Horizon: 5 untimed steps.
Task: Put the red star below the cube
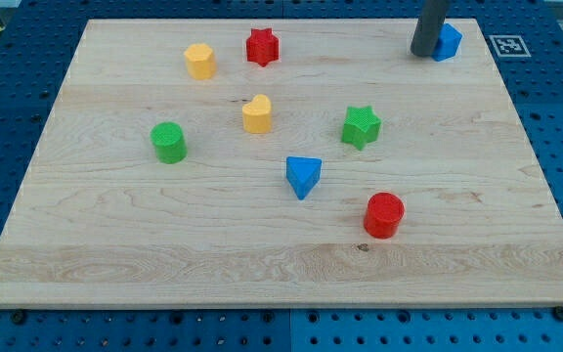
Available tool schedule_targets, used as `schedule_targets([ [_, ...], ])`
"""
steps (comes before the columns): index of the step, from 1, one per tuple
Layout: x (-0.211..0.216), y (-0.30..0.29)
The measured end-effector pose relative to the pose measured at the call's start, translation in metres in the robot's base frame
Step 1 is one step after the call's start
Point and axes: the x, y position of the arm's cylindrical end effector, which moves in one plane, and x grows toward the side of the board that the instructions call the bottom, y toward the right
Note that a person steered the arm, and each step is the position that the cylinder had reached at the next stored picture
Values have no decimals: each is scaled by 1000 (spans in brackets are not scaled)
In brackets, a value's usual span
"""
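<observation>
The red star (262, 46) lies near the view's top, left of centre, on the wooden board (115, 244). The blue cube (448, 41) sits at the top right corner of the board. My tip (424, 53) rests on the board right against the cube's left side and hides part of it. The red star is far to the left of both the tip and the cube.
A yellow hexagonal block (200, 61) lies left of the red star. A yellow heart (257, 113), a green star (361, 126), a green cylinder (168, 143), a blue triangle (303, 176) and a red cylinder (384, 215) are spread across the middle.
</observation>
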Motion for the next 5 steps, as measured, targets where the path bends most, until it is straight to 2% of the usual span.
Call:
schedule_targets([
  [1,0,-48],
  [3,-55,-174],
  [4,-51,-282],
  [5,-35,-354],
])
